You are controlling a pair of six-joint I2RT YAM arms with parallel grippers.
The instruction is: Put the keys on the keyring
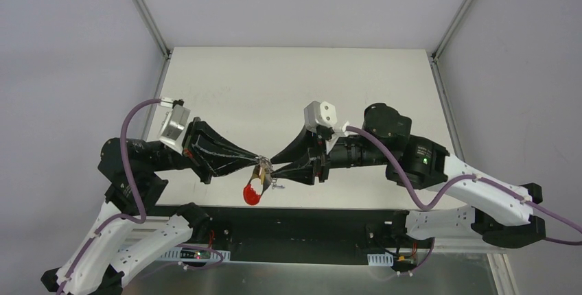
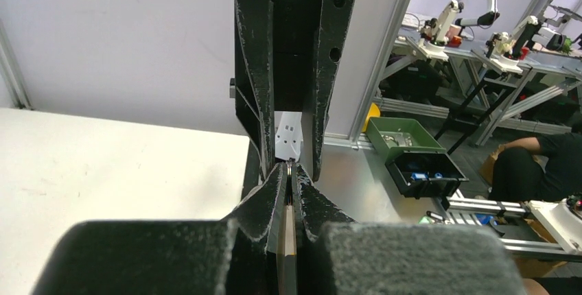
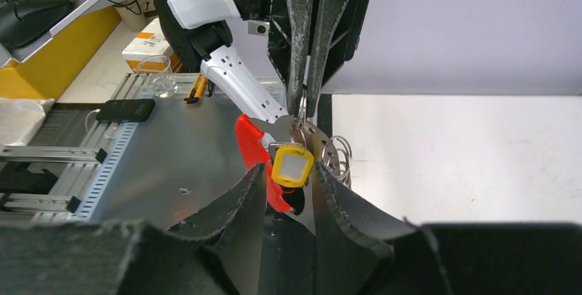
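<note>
My two grippers meet tip to tip above the near edge of the table. My left gripper is shut on the keyring's thin silver ring, whose edge shows between its pads. In the right wrist view the ring's coils hang below the left fingertips, with the red strap curving down; the strap also shows in the top view. The key's yellow head sits between the tips of my right gripper, which are still part open. The blue tag is hidden.
A black base rail and a grey metal shelf run below the table's near edge. Off the table, a green bin and a black bin stand to the right. A phone lies on the shelf.
</note>
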